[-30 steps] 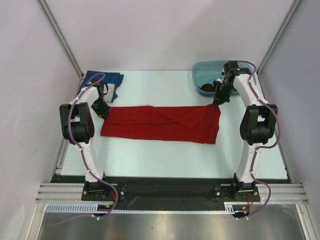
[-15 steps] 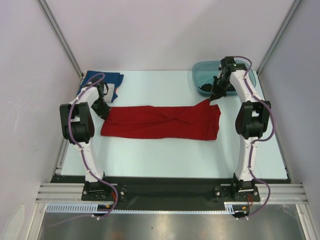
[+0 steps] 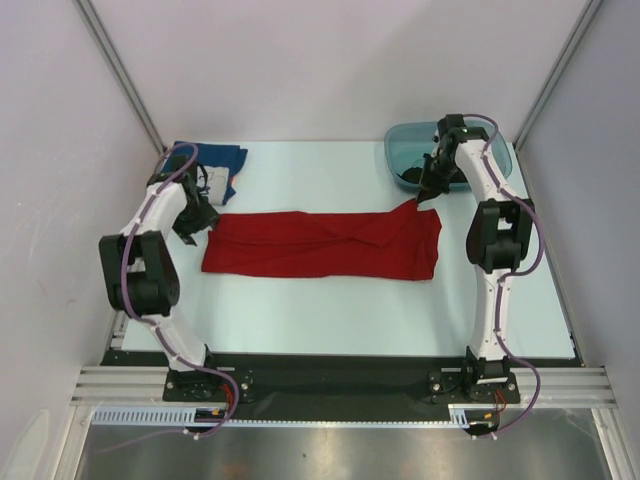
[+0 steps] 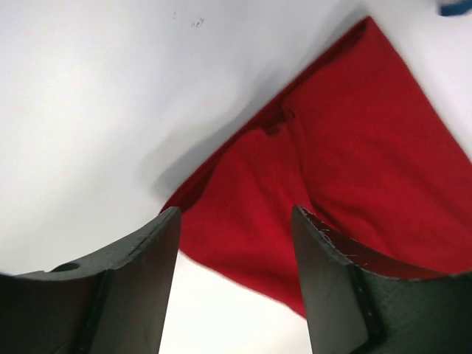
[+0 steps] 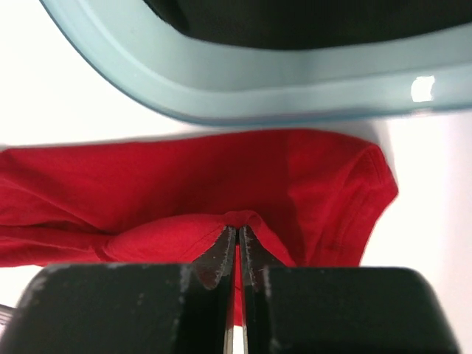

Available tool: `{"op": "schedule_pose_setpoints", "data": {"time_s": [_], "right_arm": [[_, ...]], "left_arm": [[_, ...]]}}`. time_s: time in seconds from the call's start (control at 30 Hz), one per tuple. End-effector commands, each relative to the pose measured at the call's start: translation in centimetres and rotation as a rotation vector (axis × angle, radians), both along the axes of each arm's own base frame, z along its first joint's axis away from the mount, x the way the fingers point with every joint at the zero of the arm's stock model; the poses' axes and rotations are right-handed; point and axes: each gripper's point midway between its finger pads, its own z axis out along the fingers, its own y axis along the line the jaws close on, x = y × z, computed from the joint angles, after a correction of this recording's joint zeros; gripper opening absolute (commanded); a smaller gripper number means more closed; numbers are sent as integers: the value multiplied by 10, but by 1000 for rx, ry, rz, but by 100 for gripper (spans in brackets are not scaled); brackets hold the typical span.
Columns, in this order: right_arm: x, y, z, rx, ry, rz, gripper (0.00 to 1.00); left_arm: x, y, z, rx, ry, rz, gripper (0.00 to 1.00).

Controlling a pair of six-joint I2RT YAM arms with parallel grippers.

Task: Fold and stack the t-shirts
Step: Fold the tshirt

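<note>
A red t-shirt [image 3: 320, 245] lies as a long folded band across the middle of the table. My left gripper [image 3: 193, 213] hovers over its left end, open, with nothing between its fingers; in the left wrist view the red t-shirt [image 4: 354, 147] lies on the table below the open left gripper [image 4: 236, 247]. My right gripper [image 3: 426, 195] is shut on a small raised pinch of the red t-shirt [image 5: 147, 177] at its far right corner, the cloth peaking at the tips of the right gripper [image 5: 237, 230]. A blue t-shirt [image 3: 215, 160] lies at the far left. A black t-shirt [image 3: 411, 178] sits in the tub.
The teal plastic tub [image 3: 400, 148] stands at the far right, just behind my right gripper; its rim [image 5: 258, 96] runs close above the red cloth in the right wrist view. White side walls close in the table on both sides.
My left gripper has opened and let go of the red t-shirt's left end, drawing back a little. My right gripper has moved the far right corner slightly toward the tub.
</note>
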Motion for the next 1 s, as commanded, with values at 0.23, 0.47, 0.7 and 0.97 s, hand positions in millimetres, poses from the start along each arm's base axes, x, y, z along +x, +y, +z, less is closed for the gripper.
{"op": "schedule_pose_setpoints", "data": {"time_s": [0.23, 0.47, 0.7, 0.97], "right_arm": [[19, 28, -14, 53, 10, 33, 10], [-3, 10, 5, -37, 27, 31, 70], [-98, 9, 25, -7, 79, 48, 71], [-157, 19, -3, 19, 92, 74, 81]], "left_arm": [[-9, -24, 37, -89, -213, -80, 68], [-7, -54, 32, -196, -253, -167, 64], [-8, -75, 10, -298, -207, -181, 47], [-16, -81, -19, -345, -113, -151, 39]]}}
